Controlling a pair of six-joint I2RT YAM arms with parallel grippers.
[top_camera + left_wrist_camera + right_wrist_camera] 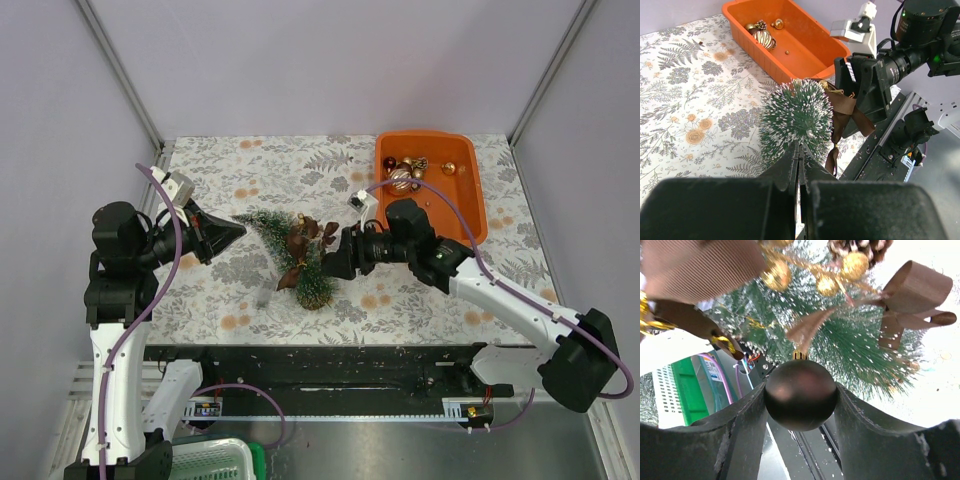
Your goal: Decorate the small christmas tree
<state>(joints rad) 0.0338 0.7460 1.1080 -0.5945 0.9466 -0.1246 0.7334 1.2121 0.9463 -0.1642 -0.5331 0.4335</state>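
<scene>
Right gripper point(801, 386): fingers clamp a dark brown bauble point(800, 402), visible only in its wrist view, just beside the small christmas tree point(272, 230). The tree lies tilted mid-table, tip pointing left. Left gripper point(799, 150): fingers pressed together at that tip; hold unclear. Orange tray point(470, 215), far right, holds ornaments point(405, 175).

The small christmas tree point(797, 117) shows its tip just beside the pinched-together left gripper point(800, 150), and its base is in view too. The ornaments point(405, 178) in the tray point(476, 215) are too tiny overhead to tell apart. The right gripper point(800, 392) covers the dark bauble point(799, 380) at its sides.
</scene>
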